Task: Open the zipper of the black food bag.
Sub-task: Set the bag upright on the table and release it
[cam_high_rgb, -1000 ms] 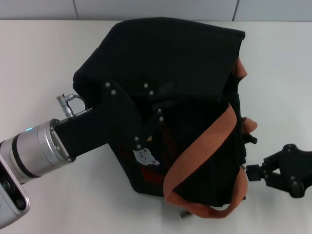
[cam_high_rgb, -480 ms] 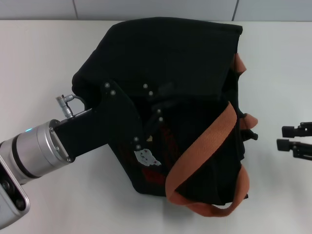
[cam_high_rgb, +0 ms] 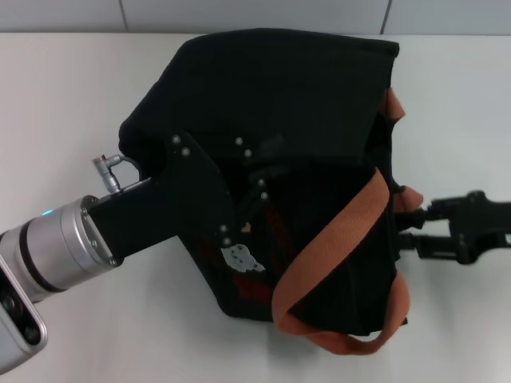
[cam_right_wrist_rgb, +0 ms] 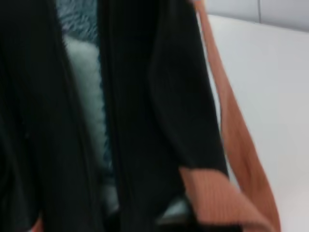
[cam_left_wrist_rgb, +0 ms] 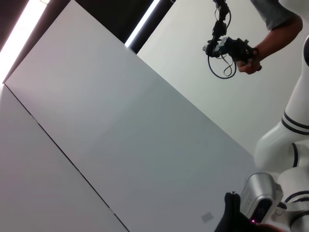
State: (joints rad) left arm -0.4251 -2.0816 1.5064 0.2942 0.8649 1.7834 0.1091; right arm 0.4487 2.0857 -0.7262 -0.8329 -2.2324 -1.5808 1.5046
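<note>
Zipper (cam_right_wrist_rgb: pixel 108 121) on the black food bag (cam_high_rgb: pixel 279 104) looked partly open, so the right gripper (cam_high_rgb: pixel 411 227), at three o'clock with fingers apart, needed to pinch only its tab, while the left gripper (cam_high_rgb: pixel 247 199), whose fingers I could not tell, pressed the bag.

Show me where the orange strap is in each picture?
Head view: the orange strap loops across the black food bag, near the right claw.
Left wrist view: not in it.
Right wrist view: strap runs down the bag's edge.
Shared landmark: the black bag fabric.
</note>
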